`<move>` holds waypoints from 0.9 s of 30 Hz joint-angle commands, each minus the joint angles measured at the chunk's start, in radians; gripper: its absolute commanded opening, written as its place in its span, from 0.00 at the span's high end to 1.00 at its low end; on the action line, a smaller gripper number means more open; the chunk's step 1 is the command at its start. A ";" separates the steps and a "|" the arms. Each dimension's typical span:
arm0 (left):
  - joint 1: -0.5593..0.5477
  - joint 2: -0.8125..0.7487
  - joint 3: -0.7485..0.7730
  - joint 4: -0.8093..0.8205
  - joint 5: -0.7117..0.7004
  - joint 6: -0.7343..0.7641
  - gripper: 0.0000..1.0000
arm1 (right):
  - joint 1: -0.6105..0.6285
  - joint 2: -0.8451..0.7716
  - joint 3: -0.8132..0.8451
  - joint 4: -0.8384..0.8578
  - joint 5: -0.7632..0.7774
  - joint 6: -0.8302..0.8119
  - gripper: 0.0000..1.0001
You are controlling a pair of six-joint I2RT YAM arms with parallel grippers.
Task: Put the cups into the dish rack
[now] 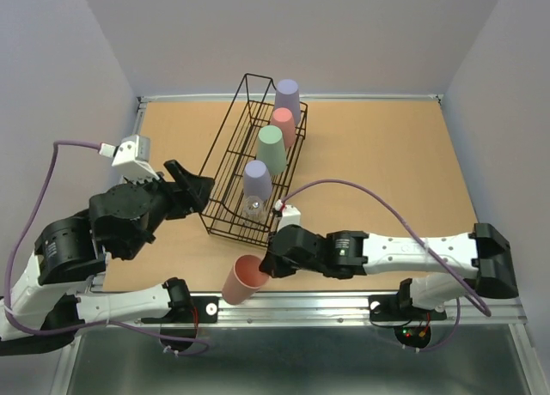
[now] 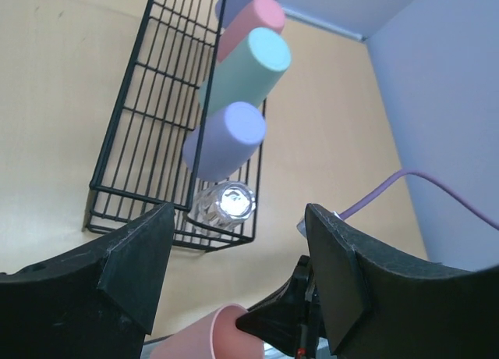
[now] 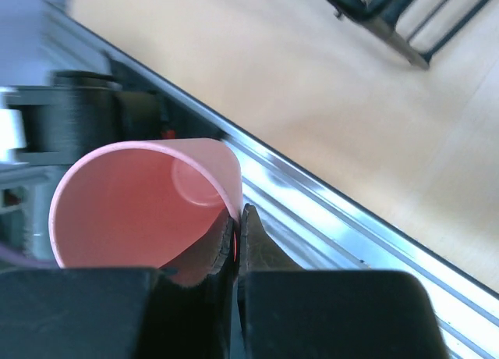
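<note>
Now the right fingers point(image 3: 256, 254) pinch the wall of the salmon-pink cup point(image 1: 245, 280), holding it tilted above the table's point(image 1: 387, 172) near edge, seemingly for carrying to the dish rack point(image 1: 232, 227), where five cups point(image 1: 271, 148) stand inverted, while the left fingers point(image 2: 132, 257) gape empty beside it.

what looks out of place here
The salmon-pink cup: it hangs tilted by its rim in the right end effector at the table's near edge, outside the dish rack where five cups sit upside down.
</note>
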 commanded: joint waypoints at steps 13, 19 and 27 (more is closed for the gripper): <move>-0.005 -0.011 0.077 0.518 0.345 0.067 0.19 | 0.012 -0.569 0.019 0.498 0.459 -0.199 1.00; -0.005 -0.109 -0.202 0.858 0.495 0.012 0.15 | 0.012 -0.637 -0.063 0.758 0.487 -0.233 0.99; -0.005 -0.144 -0.365 1.214 0.546 -0.046 0.15 | 0.011 -0.620 -0.032 0.777 0.444 -0.228 1.00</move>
